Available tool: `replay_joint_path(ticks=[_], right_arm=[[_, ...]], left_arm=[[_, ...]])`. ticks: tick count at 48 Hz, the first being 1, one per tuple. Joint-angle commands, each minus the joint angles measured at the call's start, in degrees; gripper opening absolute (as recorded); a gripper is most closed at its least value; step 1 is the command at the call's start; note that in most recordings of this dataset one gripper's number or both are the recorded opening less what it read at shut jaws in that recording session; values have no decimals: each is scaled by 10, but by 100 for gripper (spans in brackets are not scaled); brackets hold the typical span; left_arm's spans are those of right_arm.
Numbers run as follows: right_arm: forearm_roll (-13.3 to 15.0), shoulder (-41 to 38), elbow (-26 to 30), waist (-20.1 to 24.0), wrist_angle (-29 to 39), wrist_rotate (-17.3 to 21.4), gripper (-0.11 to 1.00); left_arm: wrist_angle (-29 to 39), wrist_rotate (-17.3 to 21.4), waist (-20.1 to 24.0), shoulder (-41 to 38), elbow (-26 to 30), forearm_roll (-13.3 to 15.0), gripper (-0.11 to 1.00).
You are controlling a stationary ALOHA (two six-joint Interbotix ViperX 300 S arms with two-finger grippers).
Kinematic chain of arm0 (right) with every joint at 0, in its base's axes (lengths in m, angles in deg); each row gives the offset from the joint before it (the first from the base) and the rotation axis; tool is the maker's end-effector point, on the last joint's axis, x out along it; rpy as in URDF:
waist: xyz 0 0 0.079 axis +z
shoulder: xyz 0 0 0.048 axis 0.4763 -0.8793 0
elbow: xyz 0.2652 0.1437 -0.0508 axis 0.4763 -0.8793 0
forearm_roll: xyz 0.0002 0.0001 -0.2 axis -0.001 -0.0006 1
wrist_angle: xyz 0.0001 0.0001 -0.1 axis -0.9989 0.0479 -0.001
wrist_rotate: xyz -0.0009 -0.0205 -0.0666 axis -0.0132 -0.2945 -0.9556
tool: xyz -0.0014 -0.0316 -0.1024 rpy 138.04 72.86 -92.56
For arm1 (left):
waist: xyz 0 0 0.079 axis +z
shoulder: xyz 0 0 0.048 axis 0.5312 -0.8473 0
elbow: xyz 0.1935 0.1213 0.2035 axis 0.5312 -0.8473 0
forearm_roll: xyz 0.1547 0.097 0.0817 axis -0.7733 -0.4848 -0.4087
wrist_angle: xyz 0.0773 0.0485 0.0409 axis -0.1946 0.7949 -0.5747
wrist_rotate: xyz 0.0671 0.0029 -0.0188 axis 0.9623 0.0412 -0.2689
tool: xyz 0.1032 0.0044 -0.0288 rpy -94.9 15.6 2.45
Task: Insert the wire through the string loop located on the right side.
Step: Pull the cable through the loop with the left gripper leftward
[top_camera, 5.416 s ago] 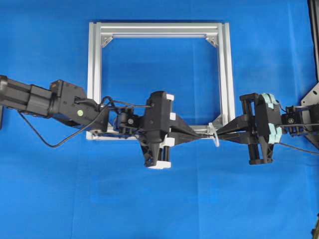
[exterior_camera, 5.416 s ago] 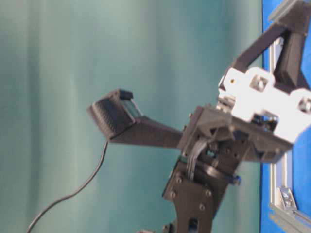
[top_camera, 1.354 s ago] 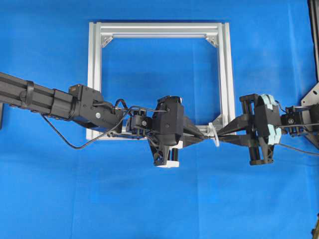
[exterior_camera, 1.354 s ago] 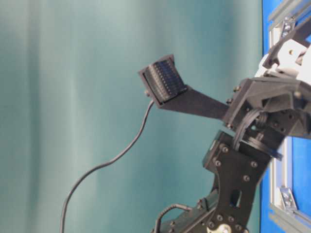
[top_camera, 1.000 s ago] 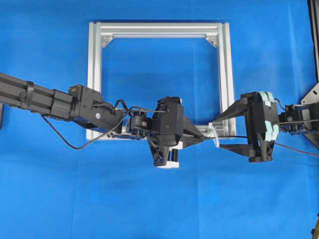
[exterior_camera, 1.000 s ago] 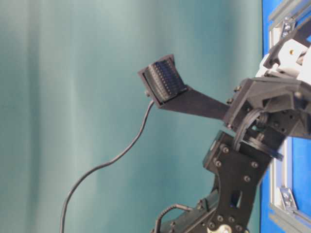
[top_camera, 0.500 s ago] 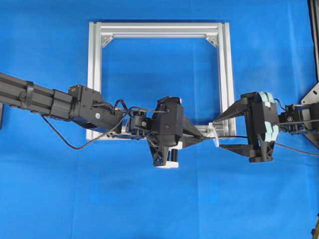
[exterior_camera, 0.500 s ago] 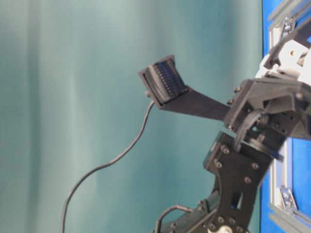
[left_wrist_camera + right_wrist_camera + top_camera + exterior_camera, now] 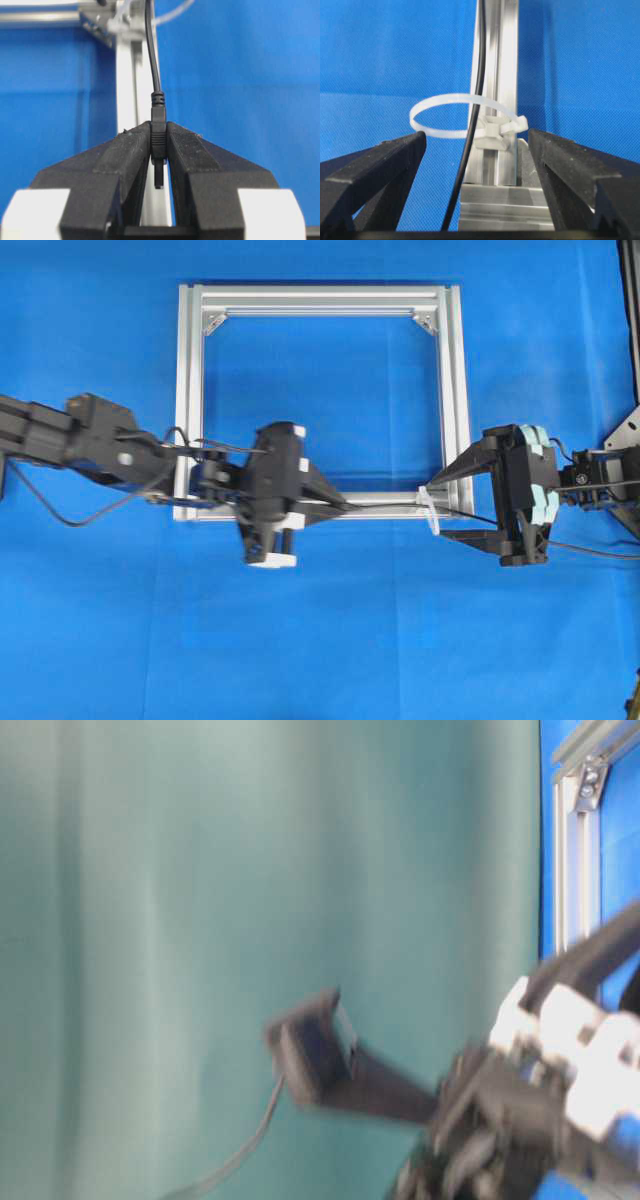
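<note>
Thin black flexible wire (image 9: 151, 70): light, limp; hold at plug | left gripper (image 9: 159, 150): clamped on plug | right gripper (image 9: 476, 145): jaws wide, empty | white translucent string loop (image 9: 451, 102): flimsy; wire threaded

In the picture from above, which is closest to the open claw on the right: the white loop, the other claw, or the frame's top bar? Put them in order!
From the right gripper:
1. The string loop, just left of its fingertips, at the frame's lower right corner.
2. The left gripper, farther left along the bottom bar, holding the wire.
3. The frame's top bar, farthest, at the far side.
</note>
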Motion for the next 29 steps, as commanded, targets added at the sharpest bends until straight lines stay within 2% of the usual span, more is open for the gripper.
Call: replay_joint_path(ticks=[1, 20, 29], right_arm=[[2, 7, 7, 1, -3, -1, 94], [3, 7, 7, 0, -3, -1, 94], [3, 7, 8, 0, -3, -2, 93]], left_arm=[[-17, -1, -2, 49, -37, -1, 8], [-47, -45, -4, 196, -237, -1, 8], [-45, -44, -5, 265, -320, -1, 8]])
